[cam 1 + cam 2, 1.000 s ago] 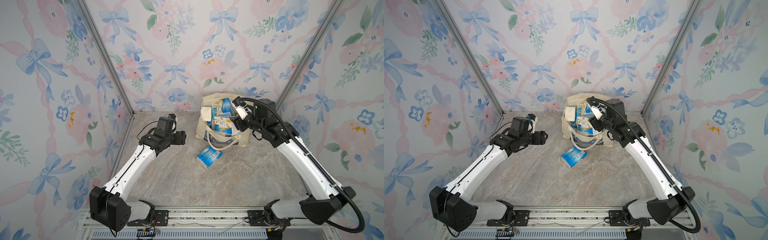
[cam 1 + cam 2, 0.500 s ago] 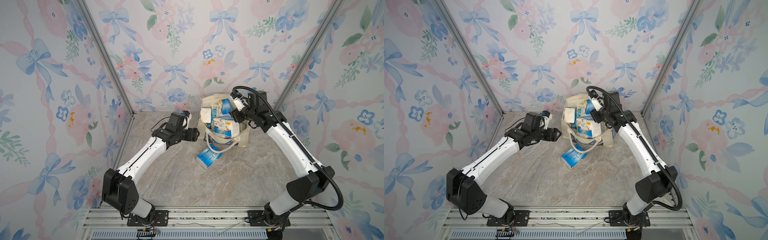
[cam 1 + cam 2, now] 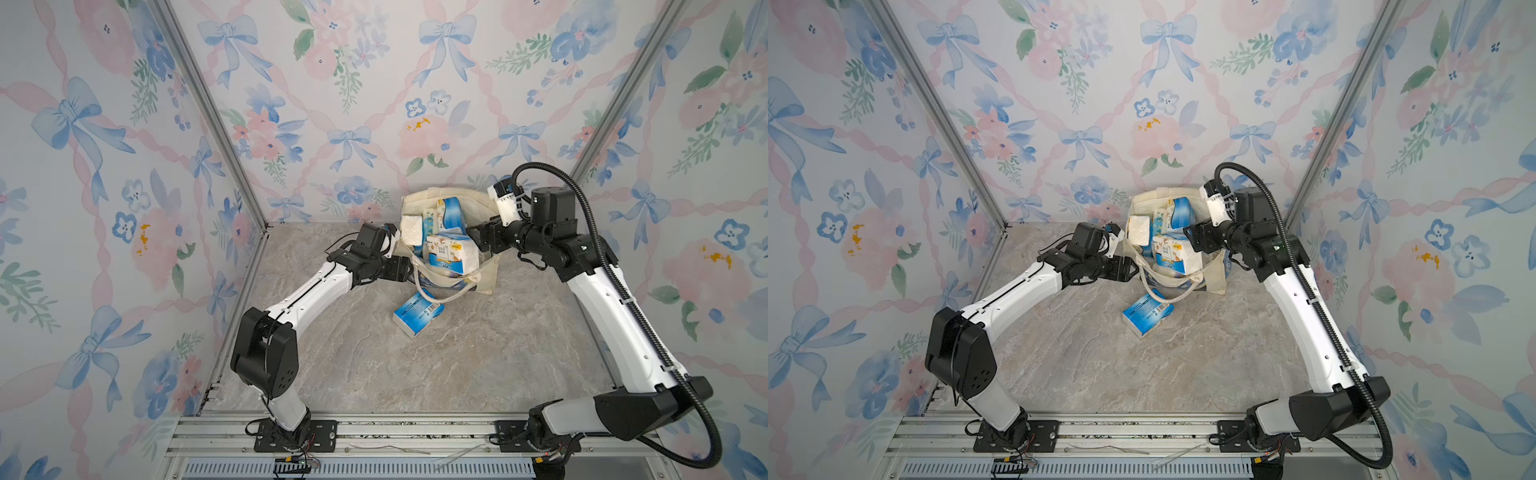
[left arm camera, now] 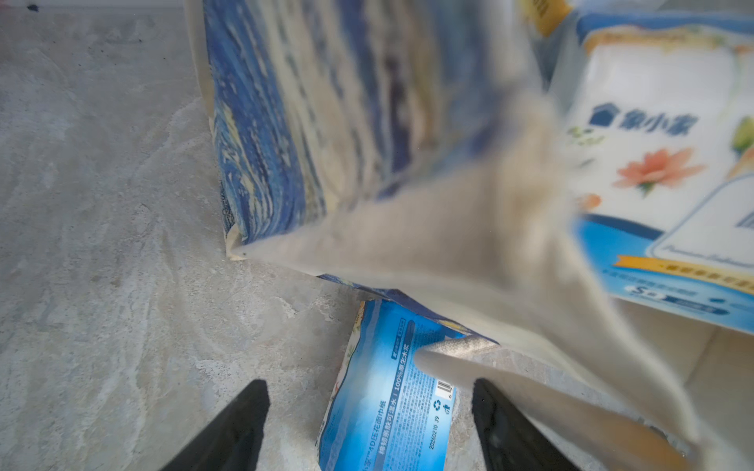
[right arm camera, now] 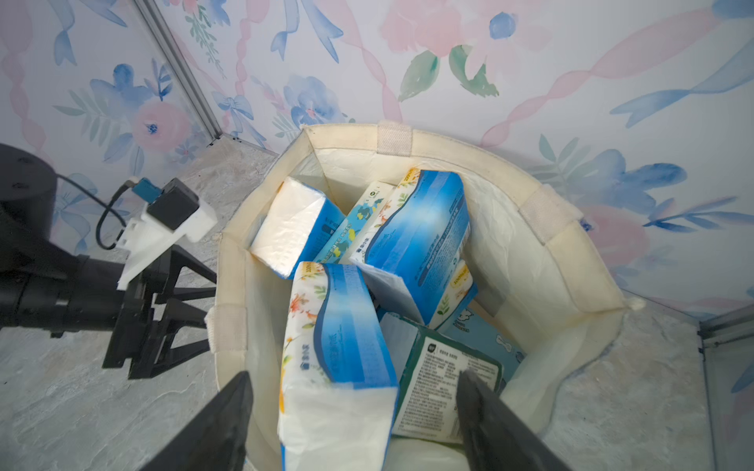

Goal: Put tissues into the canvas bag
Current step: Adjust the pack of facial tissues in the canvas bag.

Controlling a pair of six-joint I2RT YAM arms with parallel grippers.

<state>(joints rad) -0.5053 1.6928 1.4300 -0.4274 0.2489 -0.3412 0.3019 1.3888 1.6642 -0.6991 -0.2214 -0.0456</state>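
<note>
The cream canvas bag (image 3: 469,199) stands open at the back of the table, its blue-and-yellow painted side (image 4: 265,122) close in the left wrist view. Several tissues fill it, blue-and-white packs (image 5: 420,228). My right gripper (image 5: 353,391) is open over the bag's mouth, and a blue floral pack (image 5: 338,367) stands between its fingers with a gap on each side. One more blue pack (image 3: 417,312) lies on the table in front of the bag. My left gripper (image 3: 405,268) is open and empty at the bag's left side, and in the left wrist view that pack (image 4: 383,399) lies beyond its fingers.
A cream handle loop (image 3: 440,291) droops from the bag onto the table and over the loose pack; in the left wrist view a strap (image 4: 530,391) crosses one finger. Floral walls with metal corner posts (image 3: 216,124) close three sides. A metal rail (image 3: 415,432) runs along the front.
My left arm has swung right, bringing its gripper up to the bag's left side. My right gripper's fingers have spread apart, letting go of the floral pack inside the bag.
</note>
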